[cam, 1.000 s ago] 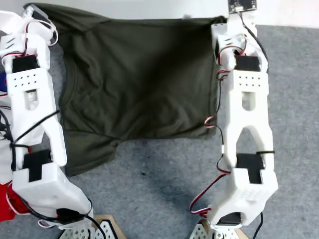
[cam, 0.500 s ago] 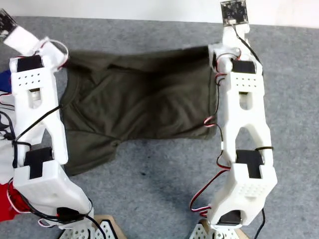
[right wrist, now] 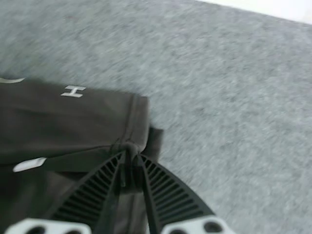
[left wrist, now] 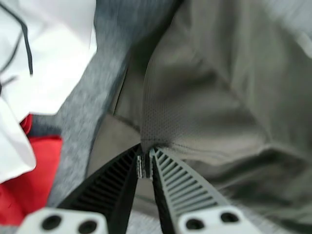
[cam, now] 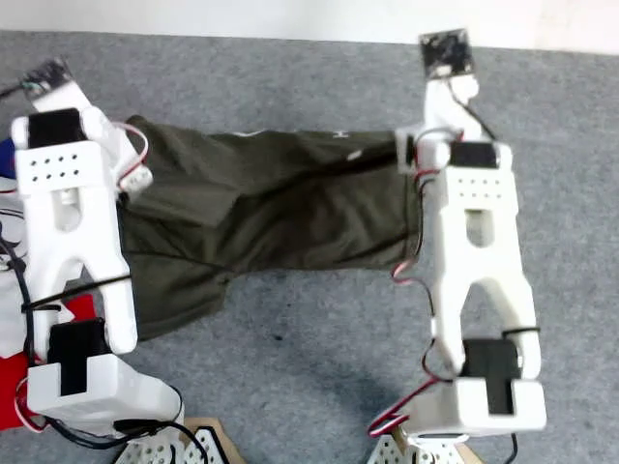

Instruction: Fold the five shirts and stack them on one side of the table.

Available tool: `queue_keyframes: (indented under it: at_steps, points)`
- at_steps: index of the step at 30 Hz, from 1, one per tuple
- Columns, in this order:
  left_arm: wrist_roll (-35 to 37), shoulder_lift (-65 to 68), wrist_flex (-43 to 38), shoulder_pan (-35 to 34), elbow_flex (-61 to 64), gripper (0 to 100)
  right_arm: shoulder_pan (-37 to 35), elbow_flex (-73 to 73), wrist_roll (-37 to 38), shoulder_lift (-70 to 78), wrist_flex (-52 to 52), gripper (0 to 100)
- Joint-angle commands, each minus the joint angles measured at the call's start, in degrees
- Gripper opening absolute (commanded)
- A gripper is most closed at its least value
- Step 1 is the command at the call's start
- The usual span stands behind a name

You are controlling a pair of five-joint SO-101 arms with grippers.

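A dark olive-green cotton shirt (cam: 280, 208) lies crosswise on the grey felt-like table top (cam: 319, 367), stretched between the two white arms. Long creases run through it from one arm to the other. Its far edge is lifted and doubled toward the near side, so a folded band shows along the top. In the high view a sleeve spreads flat on the table at the near corner beside the left arm.

The left gripper (left wrist: 145, 161) is clenched on the shirt: its black ribbed fingers (left wrist: 117, 178) meet at the tips, with a thin edge of green fabric nipped between them. From there the cloth hangs away in soft folds. The right gripper (right wrist: 129, 163) is likewise clamped on the shirt – its fingertips pinch a small gathered tuck at the hem corner, just where the shirt ends and bare grey table begins. A small white mark (right wrist: 73, 91) sits on the fabric near that corner, and a pale label (right wrist: 29, 165) lies farther along it.

Beside the left arm lies a red cloth (left wrist: 29, 185), partly under white material (left wrist: 48, 48) – whether that is cloth or part of the arm cannot be told. Along the far edge of the table runs a white strip (cam: 290, 19).
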Motion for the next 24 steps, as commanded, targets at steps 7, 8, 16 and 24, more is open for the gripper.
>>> queue_keyframes:
  at_steps: [7,8,16,24]
  points:
    - [-5.8,-3.03,0.62,-0.04,12.44,1,-0.04,15.96,-0.62,-14.02,-1.63,0.7]
    - [-6.42,-4.0,0.62,-0.13,13.49,1,0.04,17.71,-0.44,-14.46,-2.68,0.7]
    - [-7.47,-28.0,0.62,-0.04,27.38,0,0.84,24.22,1.05,-14.99,-7.87,0.7]
    - [-7.47,-47.69,0.62,-0.04,41.54,1,0.84,23.78,1.23,-15.34,-7.69,0.7]
